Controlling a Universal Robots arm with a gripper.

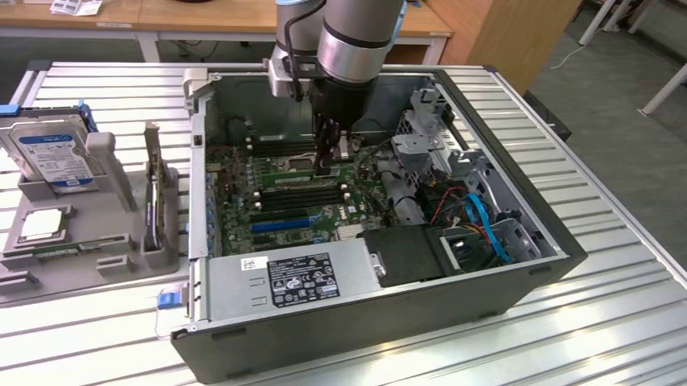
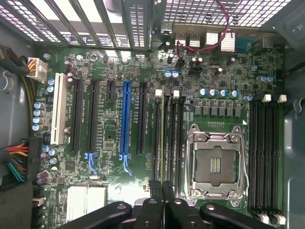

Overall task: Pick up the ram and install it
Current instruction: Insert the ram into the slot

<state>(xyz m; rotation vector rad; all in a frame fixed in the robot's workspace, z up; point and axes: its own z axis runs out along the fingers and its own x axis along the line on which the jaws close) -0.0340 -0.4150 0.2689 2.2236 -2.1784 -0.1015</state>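
Clamping the ram [image 2: 164, 138] from both sides, the jaws stand nearly together with the thin green stick edge-on between them. It is lined up along one of the black memory slots [image 2: 177, 138], just beside the empty processor socket [image 2: 217, 162]. Around them lies the green motherboard [image 1: 238, 173] inside the open computer case [image 1: 355, 330] on the ribbed metal bench [image 1: 623, 322], with the arm [image 1: 349, 48] reaching down from the upper middle of the frame. Toward the exterior view's left, a grey tray [image 1: 64, 277] holds a hard drive [image 1: 54, 153] standing upright.
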